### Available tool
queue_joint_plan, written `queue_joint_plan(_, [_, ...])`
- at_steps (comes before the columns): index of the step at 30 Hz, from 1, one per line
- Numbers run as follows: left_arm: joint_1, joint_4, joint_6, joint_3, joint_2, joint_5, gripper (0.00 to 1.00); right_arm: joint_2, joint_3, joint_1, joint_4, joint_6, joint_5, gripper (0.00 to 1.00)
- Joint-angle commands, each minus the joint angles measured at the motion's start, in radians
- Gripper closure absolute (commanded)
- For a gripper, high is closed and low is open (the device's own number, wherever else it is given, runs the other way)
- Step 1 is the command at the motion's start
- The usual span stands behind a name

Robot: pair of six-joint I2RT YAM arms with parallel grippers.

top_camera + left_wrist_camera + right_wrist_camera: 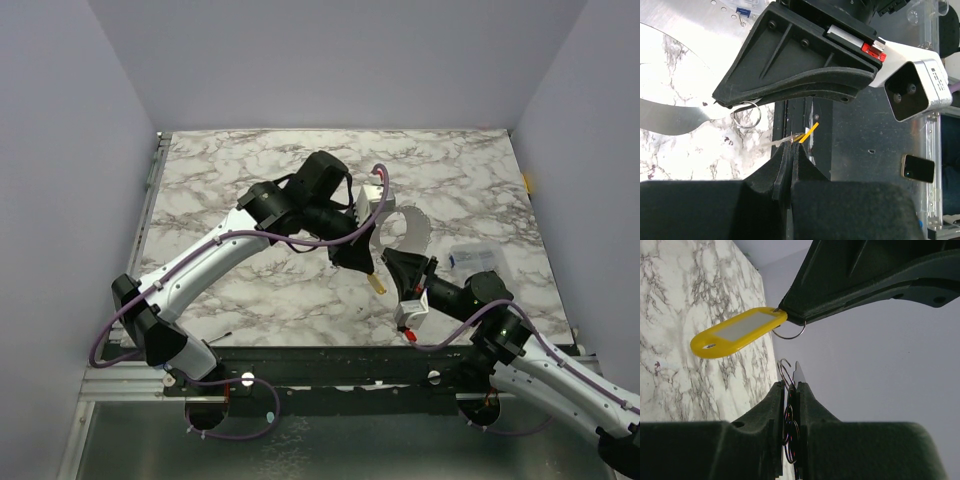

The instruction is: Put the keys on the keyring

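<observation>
One marble-patterned table (230, 165) | lilac walls (300, 60) on three sides | keys (377, 284) held above

You had a white table (250, 290) with grey marble veining, closed in by pale lilac walls (60, 150). A clear plastic box (478, 257) lay toward its right side, a small blue piece (452, 262) at the box's left end. A metal rail (330, 365) ran along the near edge. Off the table, your left wrist view caught a small dark phone-like slab (917, 168).
</observation>
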Motion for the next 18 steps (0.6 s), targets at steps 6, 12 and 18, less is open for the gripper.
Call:
queue_joint_plan(6, [-0.016,0.082,-0.077,-0.026,0.031,-0.082,1.00,-0.009,0.008,0.006,0.038,-0.034,0.011,0.99])
queue_joint_plan(12, [-0.017,0.084,-0.107,-0.013,0.049,-0.122,1.00,0.002,0.009,0.010,0.040,-0.037,0.000,0.99])
queue_joint_plan(18, [-0.016,0.084,-0.116,-0.012,0.041,-0.134,1.00,-0.005,0.006,0.013,0.032,-0.047,0.007,0.99])
